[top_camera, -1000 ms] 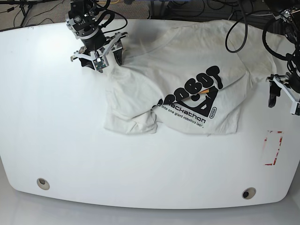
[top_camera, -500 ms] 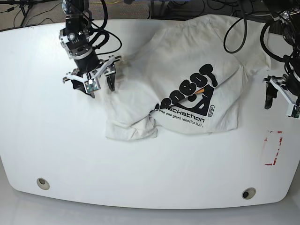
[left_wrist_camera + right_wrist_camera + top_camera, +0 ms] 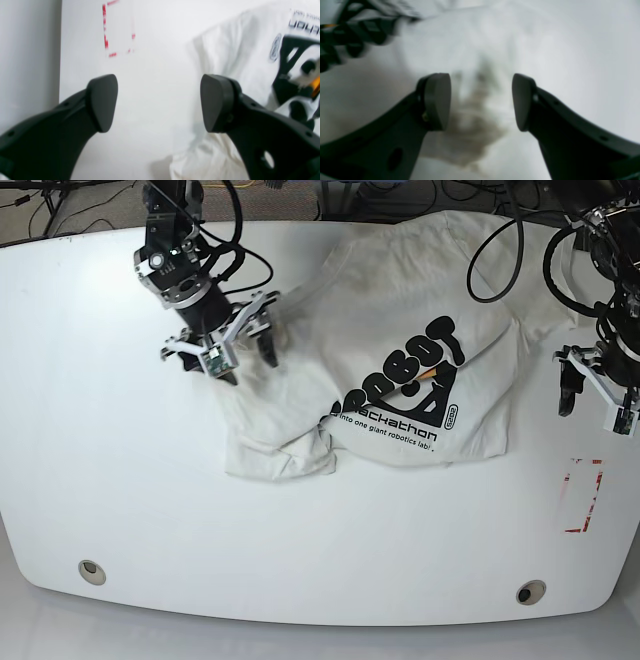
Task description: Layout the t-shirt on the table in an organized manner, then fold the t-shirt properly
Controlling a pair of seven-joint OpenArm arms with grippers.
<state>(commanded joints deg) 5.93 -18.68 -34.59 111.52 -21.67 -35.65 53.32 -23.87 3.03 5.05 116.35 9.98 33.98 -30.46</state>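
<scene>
The white t-shirt (image 3: 400, 330) lies crumpled across the middle and right of the table (image 3: 120, 480). Its black lettering (image 3: 410, 385) faces up and a bunched fold (image 3: 285, 450) sits at its lower left. My right gripper (image 3: 232, 355) hovers open over the shirt's left edge. In the right wrist view this gripper (image 3: 481, 101) holds nothing, and blurred shirt fabric (image 3: 470, 57) lies beneath it. My left gripper (image 3: 595, 402) hangs open just right of the shirt. In the left wrist view this gripper (image 3: 158, 102) is empty above the bare table (image 3: 150, 75), with the t-shirt (image 3: 237, 50) to its right.
Red tape marks (image 3: 583, 495) sit near the table's right edge and show in the left wrist view as red tape marks (image 3: 106, 32). Two small round holes (image 3: 92, 571) (image 3: 530, 592) lie near the front edge. Black cables (image 3: 500, 240) trail over the shirt's back right.
The right gripper swung left off the shirt, then came back right over its left edge. The shirt's left side shifted slightly toward the front. The left gripper drifted slightly left.
</scene>
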